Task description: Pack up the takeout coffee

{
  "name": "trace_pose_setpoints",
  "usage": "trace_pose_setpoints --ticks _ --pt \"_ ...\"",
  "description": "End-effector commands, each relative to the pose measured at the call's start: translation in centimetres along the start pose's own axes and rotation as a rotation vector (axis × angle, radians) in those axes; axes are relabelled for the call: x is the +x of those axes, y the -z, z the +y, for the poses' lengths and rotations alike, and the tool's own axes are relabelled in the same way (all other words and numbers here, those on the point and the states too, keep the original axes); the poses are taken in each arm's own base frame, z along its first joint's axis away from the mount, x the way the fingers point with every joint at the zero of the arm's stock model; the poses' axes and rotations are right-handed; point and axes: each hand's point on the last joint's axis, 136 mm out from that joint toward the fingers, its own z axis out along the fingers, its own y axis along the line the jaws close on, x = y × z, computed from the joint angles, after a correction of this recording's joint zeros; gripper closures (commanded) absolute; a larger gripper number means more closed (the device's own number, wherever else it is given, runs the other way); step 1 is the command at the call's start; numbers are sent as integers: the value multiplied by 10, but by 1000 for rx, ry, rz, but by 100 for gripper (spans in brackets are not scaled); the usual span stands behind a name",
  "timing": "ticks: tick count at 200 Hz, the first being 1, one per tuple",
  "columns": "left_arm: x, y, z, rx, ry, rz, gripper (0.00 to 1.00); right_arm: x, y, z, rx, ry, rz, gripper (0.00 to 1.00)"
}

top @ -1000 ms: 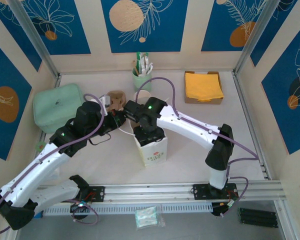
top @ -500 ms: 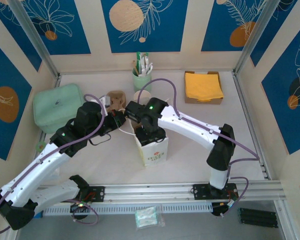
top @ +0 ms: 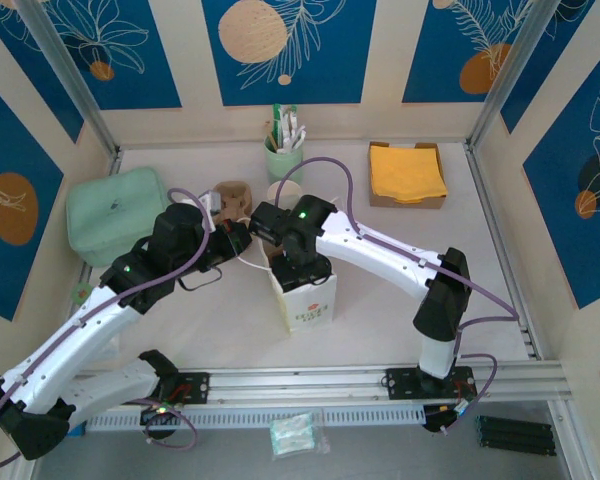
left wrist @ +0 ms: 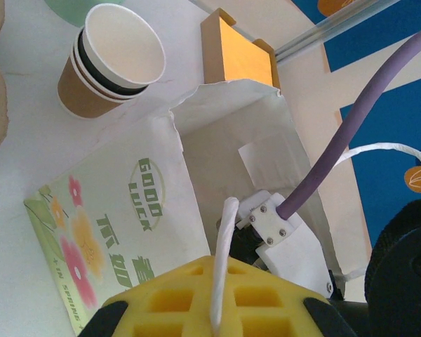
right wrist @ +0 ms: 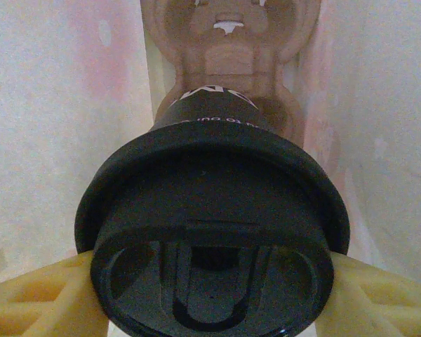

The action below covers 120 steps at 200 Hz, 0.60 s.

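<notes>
At the left edge of the surface lies one mint-green pouch (top: 115, 215). The left arm (top: 100, 320) stretches from the near-left corner toward the middle, raised and sharply bent at the elbow. Its left pincer (left wrist: 223, 274) is pinched tight on the white cord handle (left wrist: 226, 232) of the paper bag (top: 305, 298), holding the mouth open. Behind it sit a brown pulp cup tray (top: 232, 198) and one stack of nested lidless cups (left wrist: 116, 60) (three rims, as far as I can count). A green holder (top: 283, 155) of sticks and sachets stands at the far edge.

The single bag stands mid-surface. The right arm (top: 380, 255) bends at the elbow over it, with its wrist dipping into the mouth. Inside, the right pincer (right wrist: 210, 295) is partly open, with its yellow fingers (right wrist: 35, 298) clasping the black lid of the takeout coffee (right wrist: 210, 210), which hangs between the bag's white walls above a brown pulp insert (right wrist: 228, 42). One box of orange napkins (top: 407, 173) sits near the far-right corner.
</notes>
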Motion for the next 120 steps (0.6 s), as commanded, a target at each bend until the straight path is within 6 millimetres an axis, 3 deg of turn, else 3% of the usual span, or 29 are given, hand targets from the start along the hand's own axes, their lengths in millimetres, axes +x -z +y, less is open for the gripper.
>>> trace_pose_setpoints --ticks 1,120 --pt "-4 2 -5 11 -11 -17 100 5 8 -1 -27 3 6 42" --pt "-5 2 -6 6 -19 -18 100 16 5 -8 16 28 75 42"
